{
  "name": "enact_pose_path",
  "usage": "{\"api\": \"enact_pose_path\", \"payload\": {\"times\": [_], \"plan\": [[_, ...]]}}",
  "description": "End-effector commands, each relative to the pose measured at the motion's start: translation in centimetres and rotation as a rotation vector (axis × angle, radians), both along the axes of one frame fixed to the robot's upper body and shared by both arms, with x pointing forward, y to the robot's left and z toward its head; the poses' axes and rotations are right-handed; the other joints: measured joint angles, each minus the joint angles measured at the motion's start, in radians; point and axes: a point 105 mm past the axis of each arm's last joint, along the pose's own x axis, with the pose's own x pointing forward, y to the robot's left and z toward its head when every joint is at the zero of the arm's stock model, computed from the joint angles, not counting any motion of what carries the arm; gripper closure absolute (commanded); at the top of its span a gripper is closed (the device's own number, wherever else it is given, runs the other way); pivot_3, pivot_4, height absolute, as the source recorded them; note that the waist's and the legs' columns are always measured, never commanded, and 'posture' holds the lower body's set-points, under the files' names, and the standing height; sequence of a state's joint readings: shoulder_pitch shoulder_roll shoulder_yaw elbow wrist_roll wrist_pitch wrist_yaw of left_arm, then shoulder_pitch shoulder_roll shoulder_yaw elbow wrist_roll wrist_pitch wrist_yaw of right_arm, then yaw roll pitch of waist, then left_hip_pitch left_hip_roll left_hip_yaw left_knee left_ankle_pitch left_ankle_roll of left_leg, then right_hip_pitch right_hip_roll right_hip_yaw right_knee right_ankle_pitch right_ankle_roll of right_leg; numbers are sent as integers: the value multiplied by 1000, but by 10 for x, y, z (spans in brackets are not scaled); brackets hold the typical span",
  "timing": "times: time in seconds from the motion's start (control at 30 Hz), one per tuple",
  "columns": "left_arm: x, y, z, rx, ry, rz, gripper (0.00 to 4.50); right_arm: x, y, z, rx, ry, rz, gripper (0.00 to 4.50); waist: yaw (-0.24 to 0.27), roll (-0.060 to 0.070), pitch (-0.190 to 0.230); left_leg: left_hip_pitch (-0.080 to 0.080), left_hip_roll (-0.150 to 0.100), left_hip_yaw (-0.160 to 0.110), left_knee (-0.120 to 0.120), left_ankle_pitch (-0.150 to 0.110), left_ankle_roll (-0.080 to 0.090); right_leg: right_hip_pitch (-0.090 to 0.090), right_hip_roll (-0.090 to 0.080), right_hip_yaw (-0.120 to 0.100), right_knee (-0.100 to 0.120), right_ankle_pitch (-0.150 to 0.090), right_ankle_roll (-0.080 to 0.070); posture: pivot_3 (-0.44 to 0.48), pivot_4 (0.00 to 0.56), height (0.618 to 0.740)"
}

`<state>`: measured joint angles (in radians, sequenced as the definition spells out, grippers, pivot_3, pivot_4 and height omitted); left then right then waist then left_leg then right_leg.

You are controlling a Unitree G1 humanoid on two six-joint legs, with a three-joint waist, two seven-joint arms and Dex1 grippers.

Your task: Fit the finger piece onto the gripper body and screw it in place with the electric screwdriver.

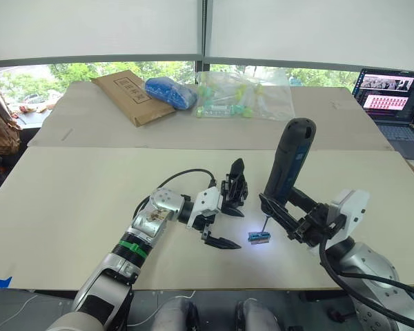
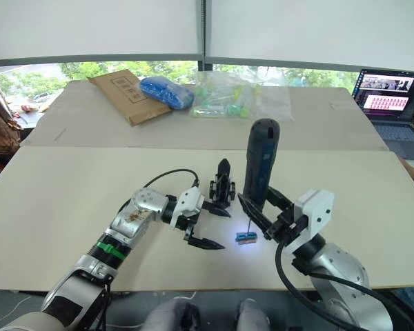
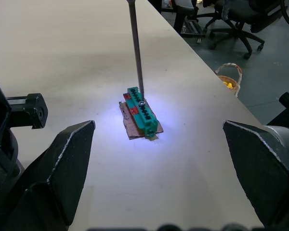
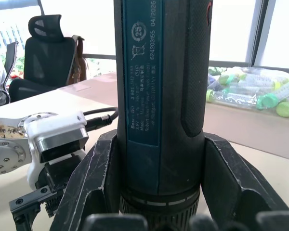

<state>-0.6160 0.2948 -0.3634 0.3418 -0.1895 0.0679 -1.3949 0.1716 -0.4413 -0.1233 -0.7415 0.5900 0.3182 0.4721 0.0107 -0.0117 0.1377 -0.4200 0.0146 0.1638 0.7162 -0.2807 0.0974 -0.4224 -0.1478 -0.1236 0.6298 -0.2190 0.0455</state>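
Right gripper (image 1: 290,217) clamps the upright electric screwdriver (image 1: 290,160), bit on green block (image 1: 259,237); left gripper (image 1: 224,221) open beside gripper body (image 1: 236,186).

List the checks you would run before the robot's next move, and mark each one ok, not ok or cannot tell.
1. Electric screwdriver clamped upright in the right tool: ok.
2. Bit tip resting on the green block: ok.
3. Screw seated on the bit: cannot tell.
4. Gripper body upright on the table: ok.
5. Left tool clamping the gripper body: not ok, fingers open.
6. Finger piece fitted: cannot tell.
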Motion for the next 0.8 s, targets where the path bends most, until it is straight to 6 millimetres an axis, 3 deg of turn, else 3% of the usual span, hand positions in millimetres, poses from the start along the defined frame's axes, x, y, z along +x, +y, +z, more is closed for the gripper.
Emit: {"api": "enact_pose_path", "payload": {"times": [0.03,0.47,0.8], "plan": [[0,-4,9,-19,-42,-19,0,-5,0,14,6,-81,4,2597,0,0,0,0,0,0,0,0,0,0,0,0,0,0,0,0,150,732],[1,-3,9,-18,-41,-16,0,-8,0,15,1,-87,10,2597,0,0,0,0,0,0,0,0,0,0,0,0,0,0,0,0,150,732],[1,-3,9,-19,-42,-18,0,-7,4,28,32,-121,14,2597,0,0,0,0,0,0,0,0,0,0,0,0,0,0,0,0,150,732]]}}
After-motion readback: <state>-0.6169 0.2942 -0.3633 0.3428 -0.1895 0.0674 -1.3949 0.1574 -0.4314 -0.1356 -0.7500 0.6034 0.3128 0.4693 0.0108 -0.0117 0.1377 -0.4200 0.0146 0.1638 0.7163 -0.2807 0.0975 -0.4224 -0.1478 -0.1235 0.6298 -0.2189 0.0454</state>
